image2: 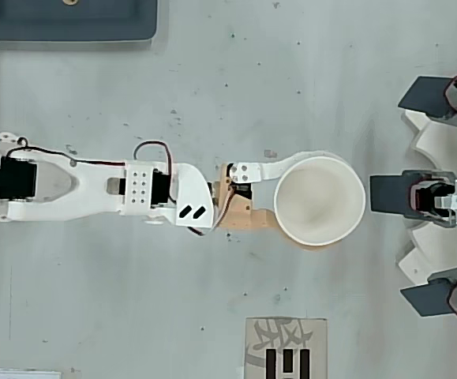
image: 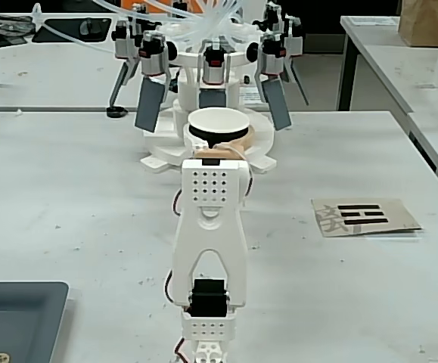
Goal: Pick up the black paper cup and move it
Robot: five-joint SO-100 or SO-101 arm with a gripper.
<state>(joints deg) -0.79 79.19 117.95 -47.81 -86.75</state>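
The black paper cup [image2: 331,189] shows its white inside from overhead. In the fixed view its white rim and a strip of black wall [image: 217,138] rise just beyond the arm's wrist. My gripper [image2: 316,200] is shut on the cup, with a white finger [image2: 287,164] on one side and a tan finger [image2: 261,225] on the other. The white arm [image2: 94,189] stretches out from the left edge of the overhead view. In that view the cup sits a little left of the middle grey paddle [image2: 391,194].
A white fixture with several grey paddles and red-black motors [image: 212,98] stands right behind the cup. A paper sheet with black marks [image: 364,215] lies to the right. A dark tray [image: 14,318] sits at the near left. Another table with a brown bag [image: 430,23] is at the far right.
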